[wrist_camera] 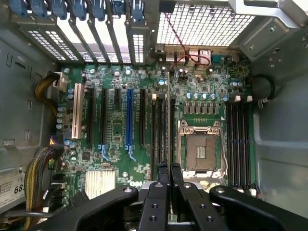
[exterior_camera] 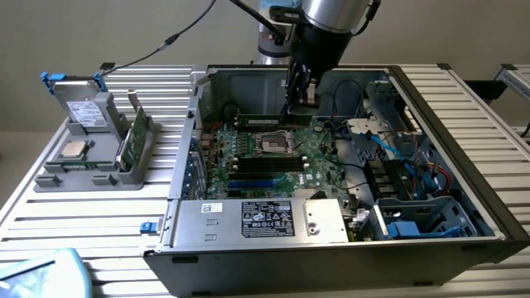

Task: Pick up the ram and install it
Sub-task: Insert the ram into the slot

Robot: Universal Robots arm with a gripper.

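Open case (exterior_camera: 331,270) under me, motherboard (exterior_camera: 323,164) lying flat inside. My gripper (exterior_camera: 300,110) hangs over it, jaws narrow and pinched on the ram (exterior_camera: 258,119). The stick sits on edge, its long axis running from the fingertips toward the exterior view's left. It lines up with the dark memory slots (wrist_camera: 160,130) beside the CPU socket (wrist_camera: 199,151), above them and not seated

Slatted alu table (exterior_camera: 83,217) filled most of the scene, pale silver, ribs running side to side. Behind the table stood a plain beige-grey wall (exterior_camera: 99,31). Beside the table, on exterior view's left, was a strip of paler floor (exterior_camera: 17,155). Beyond the table, exterior view's right: 2nd metal frame (exterior_camera: 515,73). Light was soft and even, w/ faint shadows.
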